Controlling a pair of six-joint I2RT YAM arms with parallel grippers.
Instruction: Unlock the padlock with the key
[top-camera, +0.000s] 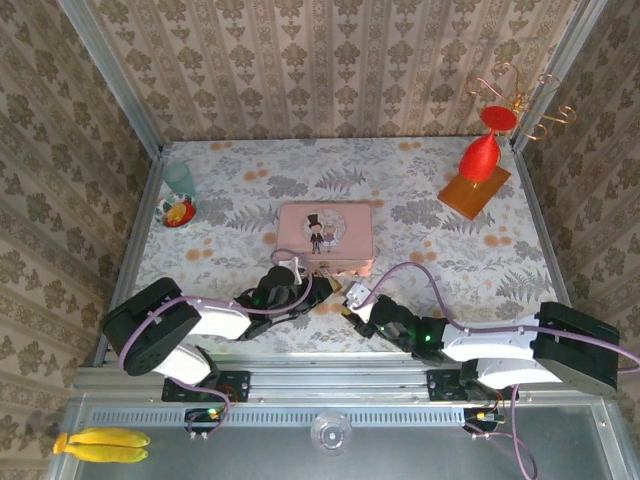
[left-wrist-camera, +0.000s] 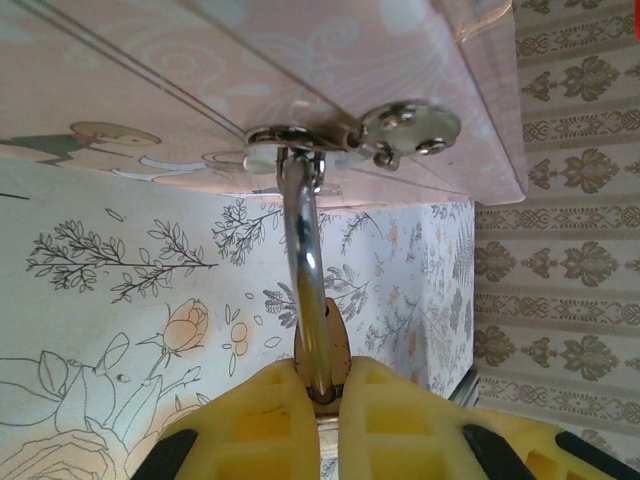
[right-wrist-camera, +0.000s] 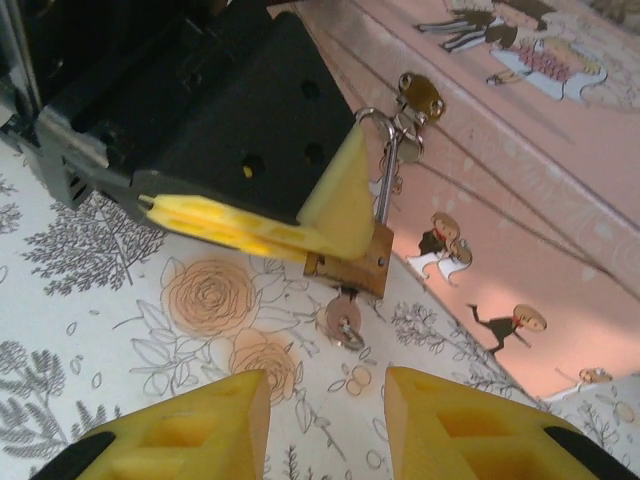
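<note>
Left gripper (left-wrist-camera: 322, 392), bottom centre of its wrist view, clamped on padlock (right-wrist-camera: 352, 268). Right gripper (right-wrist-camera: 326, 405) jaws apart, empty, just short of key (right-wrist-camera: 343, 320).

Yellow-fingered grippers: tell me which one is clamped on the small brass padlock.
The left gripper: it pinches the small brass padlock hanging from the pink box. The right gripper stands open, short of the silvery key, holding nothing.

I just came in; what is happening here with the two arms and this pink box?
The left gripper is shut on the small brass padlock, whose shackle passes through the clasp of the pink box. A key sits in the padlock's keyhole. The right gripper is open, facing the key but not touching it.
</note>
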